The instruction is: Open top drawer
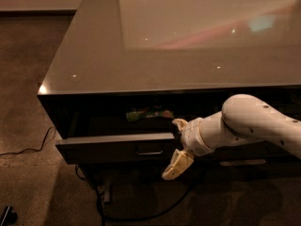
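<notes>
While the top drawer [103,148] sits ajar, the gripper [172,149] gapes beside it.

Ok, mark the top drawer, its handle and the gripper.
top drawer [101,147]: camera view, front panel.
handle [149,150]: camera view, middle of pull.
gripper [170,149]: camera view, midway between fingertips, at the drawer's right end.

Single camera: raised, tilted down onto desk [94,74] top and front, fairly near. Gripper [175,147] mid-frame, low, at top drawer [113,142] end; arm [254,121] enters frame right.
</notes>
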`<state>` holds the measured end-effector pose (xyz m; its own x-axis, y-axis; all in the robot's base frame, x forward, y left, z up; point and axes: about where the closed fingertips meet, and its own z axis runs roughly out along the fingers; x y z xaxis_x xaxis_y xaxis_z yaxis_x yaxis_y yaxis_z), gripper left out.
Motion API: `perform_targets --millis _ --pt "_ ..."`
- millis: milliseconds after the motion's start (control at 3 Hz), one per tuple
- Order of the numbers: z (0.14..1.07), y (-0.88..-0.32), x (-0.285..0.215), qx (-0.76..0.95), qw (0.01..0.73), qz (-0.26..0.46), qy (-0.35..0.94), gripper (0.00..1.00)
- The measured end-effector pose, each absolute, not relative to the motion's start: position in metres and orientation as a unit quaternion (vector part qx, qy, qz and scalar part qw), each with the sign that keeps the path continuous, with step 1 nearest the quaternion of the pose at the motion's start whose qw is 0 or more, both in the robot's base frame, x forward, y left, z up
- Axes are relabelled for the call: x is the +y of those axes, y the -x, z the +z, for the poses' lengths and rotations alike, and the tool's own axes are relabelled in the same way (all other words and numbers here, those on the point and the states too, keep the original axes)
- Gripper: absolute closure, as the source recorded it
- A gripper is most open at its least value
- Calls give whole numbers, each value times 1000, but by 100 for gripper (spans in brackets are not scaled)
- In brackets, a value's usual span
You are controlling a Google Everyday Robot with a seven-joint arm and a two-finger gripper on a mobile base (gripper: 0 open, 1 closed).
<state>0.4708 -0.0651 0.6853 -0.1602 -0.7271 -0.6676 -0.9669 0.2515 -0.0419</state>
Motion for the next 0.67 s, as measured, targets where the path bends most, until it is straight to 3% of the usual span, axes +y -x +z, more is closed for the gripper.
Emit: perform_targets --millis 667 --pt "668 -472 -48 725 276 219 591 0"
